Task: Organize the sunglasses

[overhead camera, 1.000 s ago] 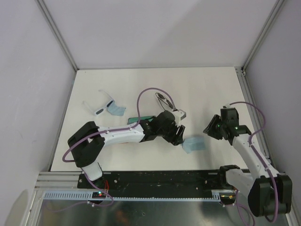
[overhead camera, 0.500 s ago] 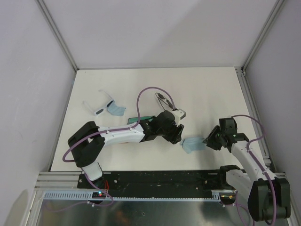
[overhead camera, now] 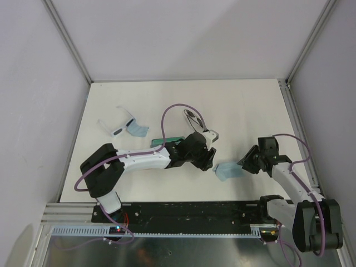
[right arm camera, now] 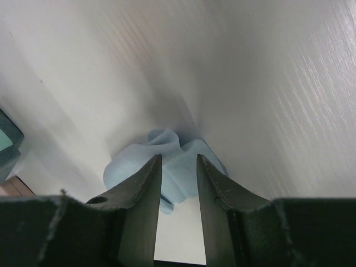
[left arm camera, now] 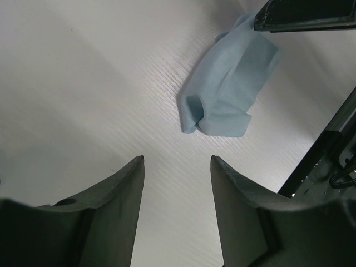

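— What's it all set up in?
— A white desk (overhead camera: 239, 105), boxed in by plain pale lilac walls (overhead camera: 183, 39) at the back and sides, aluminium posts (overhead camera: 67, 39) in the corners.
— And the near edge?
— A black rail (overhead camera: 189, 210), then a slotted metal strip (overhead camera: 183, 232) and a dull steel sheet (overhead camera: 167, 253). Even light, soft shadows.

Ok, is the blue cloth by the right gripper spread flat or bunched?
Bunched. The blue cloth lies rumpled, edges curled over; the right gripper straddles a raised fold.

Dark sunglasses (overhead camera: 191, 115) tiny, part. hidden
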{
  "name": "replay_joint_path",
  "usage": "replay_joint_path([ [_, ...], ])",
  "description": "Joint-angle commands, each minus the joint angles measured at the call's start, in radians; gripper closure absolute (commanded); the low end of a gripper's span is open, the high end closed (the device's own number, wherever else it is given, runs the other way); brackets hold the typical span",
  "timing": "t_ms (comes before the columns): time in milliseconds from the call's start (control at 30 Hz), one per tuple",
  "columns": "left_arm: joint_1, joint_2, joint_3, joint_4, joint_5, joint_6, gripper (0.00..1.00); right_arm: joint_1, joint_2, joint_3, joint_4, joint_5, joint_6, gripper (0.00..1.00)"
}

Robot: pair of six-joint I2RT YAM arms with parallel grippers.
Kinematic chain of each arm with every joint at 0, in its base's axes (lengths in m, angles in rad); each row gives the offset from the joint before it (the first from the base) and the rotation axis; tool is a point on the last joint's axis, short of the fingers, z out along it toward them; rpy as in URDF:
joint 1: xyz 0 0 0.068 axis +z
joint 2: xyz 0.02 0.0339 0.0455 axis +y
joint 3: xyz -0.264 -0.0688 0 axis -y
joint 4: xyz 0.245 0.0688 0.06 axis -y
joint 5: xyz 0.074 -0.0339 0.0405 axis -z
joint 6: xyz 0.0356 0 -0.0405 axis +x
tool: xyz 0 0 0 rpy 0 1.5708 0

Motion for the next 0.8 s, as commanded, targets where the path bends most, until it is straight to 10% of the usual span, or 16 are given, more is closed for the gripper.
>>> replay_joint_path([
  [0,-0.006,-0.033,-0.003,0.018,-0.018,0.025,0.45,-0.004,0.026,0.003,0.059,0.002,0.02,0.64],
  [767,-0.006,-0.022,-0.013,0.017,-0.024,0.036,0.47,-0.002,0.153,0.003,0.163,0.016,0.032,0.69],
])
